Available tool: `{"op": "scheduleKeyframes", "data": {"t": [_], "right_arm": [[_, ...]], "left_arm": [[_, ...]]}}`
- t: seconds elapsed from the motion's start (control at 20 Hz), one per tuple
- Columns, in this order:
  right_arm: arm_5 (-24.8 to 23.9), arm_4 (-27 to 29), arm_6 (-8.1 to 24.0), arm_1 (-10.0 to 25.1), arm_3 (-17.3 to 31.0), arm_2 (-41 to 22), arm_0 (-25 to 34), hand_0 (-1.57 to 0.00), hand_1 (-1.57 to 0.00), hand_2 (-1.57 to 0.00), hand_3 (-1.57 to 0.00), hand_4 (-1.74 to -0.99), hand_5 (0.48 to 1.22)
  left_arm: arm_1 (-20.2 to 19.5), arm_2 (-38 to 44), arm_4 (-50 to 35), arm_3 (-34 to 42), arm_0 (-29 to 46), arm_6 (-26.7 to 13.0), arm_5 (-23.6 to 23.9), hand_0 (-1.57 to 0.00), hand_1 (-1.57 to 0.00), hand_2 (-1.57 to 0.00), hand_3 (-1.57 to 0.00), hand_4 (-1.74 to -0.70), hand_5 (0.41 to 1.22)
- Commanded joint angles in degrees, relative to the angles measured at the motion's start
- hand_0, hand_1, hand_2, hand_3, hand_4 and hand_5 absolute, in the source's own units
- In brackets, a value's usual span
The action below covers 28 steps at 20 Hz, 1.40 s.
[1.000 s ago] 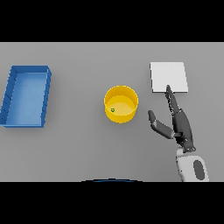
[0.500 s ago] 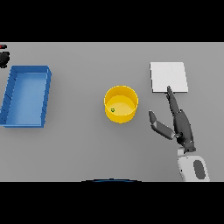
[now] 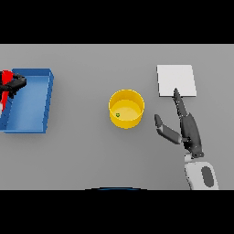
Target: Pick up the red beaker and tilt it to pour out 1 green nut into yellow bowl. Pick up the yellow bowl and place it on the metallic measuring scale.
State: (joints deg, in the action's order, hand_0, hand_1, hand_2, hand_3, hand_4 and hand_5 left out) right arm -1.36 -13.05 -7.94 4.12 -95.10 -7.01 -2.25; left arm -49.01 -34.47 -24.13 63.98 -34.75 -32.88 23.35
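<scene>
Newly arrived left hand (image 3: 14, 83) around red beaker (image 3: 5, 87)

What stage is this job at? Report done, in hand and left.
Done: a green nut lies in the yellow bowl. In hand: the left hand holds the red beaker at the view's left edge, by the blue bin. Left: the bowl is not on the scale; the open right hand waits beside it.

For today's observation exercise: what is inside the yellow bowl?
Inside the yellow bowl lies one small green nut, on the bottom near its left wall. Nothing else shows in it; the near wall hides a thin strip of the bottom.
</scene>
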Motion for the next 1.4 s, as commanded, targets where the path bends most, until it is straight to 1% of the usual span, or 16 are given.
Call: {"op": "scheduleKeyframes", "data": {"t": [0.0,0.05,0.1,0.15,0.25,0.35,0.4,0.65,0.7,0.75,0.8,0.85,0.95,1.05,1.15,1.35], "right_arm": [[-0.06,-0.02,-0.13,0.12,0.19,0.13,-0.02,0.00,0.00,0.00,0.00,-1.159,0.669],[0.11,0.01,-1.13,0.15,0.66,0.06,-0.37,0.00,0.00,0.00,0.00,-1.161,0.669],[0.15,0.04,-1.55,0.05,0.44,-0.08,-0.68,0.00,0.00,0.00,0.00,-1.162,0.671],[0.38,0.45,-1.34,-0.08,0.48,-0.04,-0.59,0.00,0.00,0.00,0.00,-1.156,0.673],[0.59,0.55,-2.44,0.54,0.26,0.18,-1.28,0.00,0.00,0.00,0.00,-1.147,0.680],[0.86,0.68,-1.37,0.24,-0.41,-0.21,-0.78,0.00,0.00,0.00,0.00,-1.148,0.688],[1.00,0.62,-2.04,0.52,-0.84,-0.25,-1.27,0.00,0.00,0.00,0.00,-1.156,0.690],[0.64,-0.07,0.02,0.70,-0.74,-0.25,-1.12,0.00,0.00,0.00,0.00,-1.178,0.679],[-0.28,-1.85,0.70,0.50,-0.08,-0.84,-1.22,0.00,0.00,0.00,0.00,-1.175,0.672],[-0.70,-4.11,0.63,0.75,-0.20,-2.03,-1.21,0.00,0.00,0.00,0.00,-1.163,0.677],[-0.16,-4.72,0.80,1.21,-0.60,-2.56,-0.37,0.00,0.00,0.00,0.00,-1.146,0.691],[1.31,-4.82,-0.05,2.68,-1.22,-2.87,0.14,0.00,0.00,0.00,0.00,-1.132,0.703],[5.06,-6.73,-0.51,6.40,-0.88,-4.53,2.52,0.00,0.00,0.00,0.00,-1.153,0.728],[8.00,-11.60,2.67,10.76,-0.17,-6.86,6.62,0.00,0.00,0.00,0.00,-1.190,0.716],[10.41,-17.76,4.02,14.15,1.86,-10.54,11.65,0.00,0.00,0.00,0.00,-1.216,0.704],[14.83,-27.36,-0.65,18.71,4.49,-18.63,19.19,0.00,0.00,0.00,0.00,-1.232,0.702]], "left_arm": [[-0.45,-0.30,-0.35,0.77,0.51,2.44,-2.61,-1.50,-1.38,-1.31,-1.10,-1.15,0.740],[-0.89,-0.10,-1.80,2.03,1.32,4.16,-5.42,-1.25,-1.10,-1.05,-0.88,-1.03,0.714],[-1.92,0.28,-2.95,2.83,1.85,4.27,-7.40,-1.00,-0.88,-0.84,-0.71,-0.93,0.697],[-2.52,0.26,-3.57,3.54,2.55,4.66,-8.77,-0.80,-0.71,-0.67,-0.57,-0.87,0.682],[-3.59,-1.26,-1.91,3.38,2.35,3.88,-10.69,-0.51,-0.45,-0.43,-0.36,-0.78,0.656],[-2.84,-2.17,-0.38,1.67,1.20,3.95,-11.15,-0.33,-0.29,-0.27,-0.23,-0.75,0.647],[-2.56,-2.38,0.14,0.98,1.02,4.36,-11.17,-0.26,-0.23,-0.22,-0.18,-0.74,0.648],[-1.00,-2.54,2.51,-1.28,-0.65,5.62,-8.12,-0.09,-0.07,-0.07,-0.06,-0.70,0.653],[-1.40,-2.14,2.54,-0.90,-0.45,6.28,-7.39,-0.07,-0.06,-0.06,-0.05,-0.71,0.658],[-0.90,-1.68,2.45,-1.14,-0.26,8.17,-6.68,-0.05,-0.05,-0.05,-0.04,-0.71,0.663],[-1.07,-1.27,2.08,-0.72,0.18,9.08,-6.38,-0.04,-0.04,-0.04,-0.03,-0.71,0.674],[-0.98,-1.43,2.23,-0.09,0.44,9.02,-5.75,-0.03,-0.03,-0.03,-0.02,-0.71,0.679],[-1.03,-1.59,2.58,0.23,0.67,8.83,-4.96,-0.02,-0.02,-0.02,-0.01,-0.71,0.689],[-0.94,-0.68,1.74,-0.16,0.24,9.95,-5.34,-0.01,-0.01,-0.01,-0.01,-0.72,0.676],[-0.60,-0.70,1.42,0.35,0.64,10.63,-5.22,-0.01,-0.01,-0.01,-0.01,-0.72,0.667],[-0.03,-0.77,1.13,-0.75,0.37,10.73,-6.15,0.00,0.00,0.00,0.00,-0.71,0.669]]}}
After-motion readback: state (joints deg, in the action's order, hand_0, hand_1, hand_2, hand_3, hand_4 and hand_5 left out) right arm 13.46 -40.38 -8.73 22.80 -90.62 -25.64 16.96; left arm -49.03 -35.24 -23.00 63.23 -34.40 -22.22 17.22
